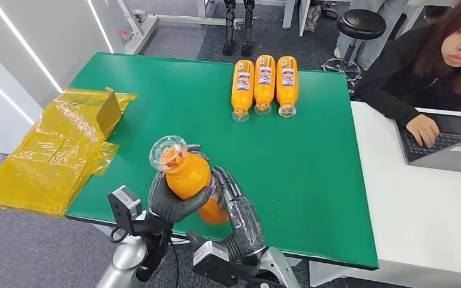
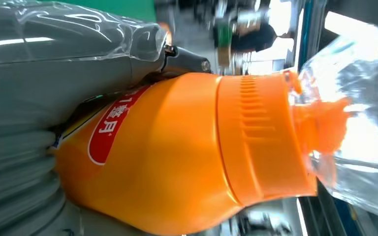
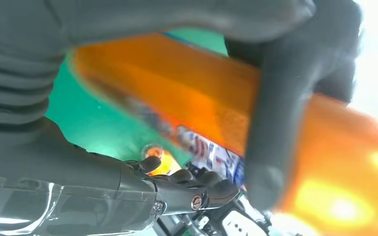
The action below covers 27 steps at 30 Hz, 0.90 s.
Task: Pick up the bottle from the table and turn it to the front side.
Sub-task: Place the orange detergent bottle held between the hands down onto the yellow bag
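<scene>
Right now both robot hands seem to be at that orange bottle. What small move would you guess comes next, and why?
Probably a small move of the orange bottle in the left hand, away from the open right hand. It is lifted off the green table, and its label is mostly hidden in the head view.

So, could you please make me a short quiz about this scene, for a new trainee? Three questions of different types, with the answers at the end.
1. True or false: the held bottle is lifted off the green table.
2. How many orange bottles lie in the row at the far side of the table?
3. Multiple choice: what is the person at the white table doing? A) reaching for a bottle B) resting a hand on a laptop C) holding the yellow plastic wrap

Key:
1. True; the left hand holds it, clear cap toward the camera.
2. Three.
3. B.
</scene>
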Tool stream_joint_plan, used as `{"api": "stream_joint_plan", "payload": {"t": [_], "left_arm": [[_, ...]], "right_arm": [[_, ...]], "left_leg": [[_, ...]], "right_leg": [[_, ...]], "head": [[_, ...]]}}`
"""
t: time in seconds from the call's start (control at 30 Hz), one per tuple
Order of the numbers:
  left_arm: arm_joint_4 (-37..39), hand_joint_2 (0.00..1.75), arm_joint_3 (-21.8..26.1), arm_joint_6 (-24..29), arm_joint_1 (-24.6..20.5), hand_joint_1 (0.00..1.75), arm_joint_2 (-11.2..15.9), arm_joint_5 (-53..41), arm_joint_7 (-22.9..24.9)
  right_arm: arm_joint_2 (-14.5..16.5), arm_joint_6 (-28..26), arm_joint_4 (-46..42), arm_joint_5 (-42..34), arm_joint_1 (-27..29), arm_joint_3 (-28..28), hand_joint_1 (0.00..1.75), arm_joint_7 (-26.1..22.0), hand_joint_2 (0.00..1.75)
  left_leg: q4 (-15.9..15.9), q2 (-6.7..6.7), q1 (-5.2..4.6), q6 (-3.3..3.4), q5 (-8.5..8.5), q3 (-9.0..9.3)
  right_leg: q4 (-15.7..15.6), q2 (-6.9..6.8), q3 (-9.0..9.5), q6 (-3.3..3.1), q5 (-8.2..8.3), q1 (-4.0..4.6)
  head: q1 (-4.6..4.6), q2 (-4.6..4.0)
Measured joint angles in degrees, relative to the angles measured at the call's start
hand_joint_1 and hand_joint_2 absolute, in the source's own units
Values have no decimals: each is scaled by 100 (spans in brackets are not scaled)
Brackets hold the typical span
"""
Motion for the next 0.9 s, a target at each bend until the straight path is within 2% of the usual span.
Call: {"api": "stream_joint_plan", "payload": {"t": [0.17, 0.37, 0.53, 0.63, 0.77, 0.83, 0.9], "left_arm": [[618, 175, 364, 853, -453, 175, 48, -1123, -28], [1341, 175, 499, 1947, -970, 175, 198, -3094, 287], [1851, 175, 516, 2293, -1236, 175, 315, -3786, 457], [2244, 175, 513, 2706, -1424, 175, 386, -4653, 908], [3308, 175, 427, 3247, -1956, 175, 513, -6098, 1643], [3857, 175, 287, 3279, -2264, 175, 566, -6985, 2249], [4382, 175, 56, 3014, -2589, 175, 618, -7852, 2902]], "right_arm": [[25, -1, 58, -107, 34, 55, 0, -77, 0], [74, 40, 203, -370, -17, 160, 0, -186, 0], [140, 112, 314, -433, -78, 238, 0, -219, 0], [187, 201, 381, -531, -148, 291, 0, -246, 0], [306, 325, 504, -622, -260, 377, 0, -255, 0], [355, 378, 562, -650, -291, 399, 0, -250, 0], [391, 426, 615, -702, -308, 426, 0, -248, 0]], "left_leg": [[0, -1, 2, -3, 3, -1], [0, -1, 2, -3, 3, -1], [0, 0, 2, -3, 3, -1], [0, 0, 2, -3, 3, -1], [0, -1, 4, -5, 11, -1], [0, -1, 5, -8, 13, -1], [0, -3, 5, -11, 16, -2]], "right_leg": [[2, -1, 0, -1, 0, 2], [3, 0, 0, -1, 1, 2], [3, 0, 0, -1, 1, 2], [3, 1, -1, -1, 1, 2], [5, 0, -1, -3, 2, 3], [6, 0, -2, -4, 3, 4], [8, 0, -2, -5, 4, 4]], "head": [[0, 0], [1, 0], [1, 0], [0, 0], [1, 0], [0, 0], [2, 0]]}}
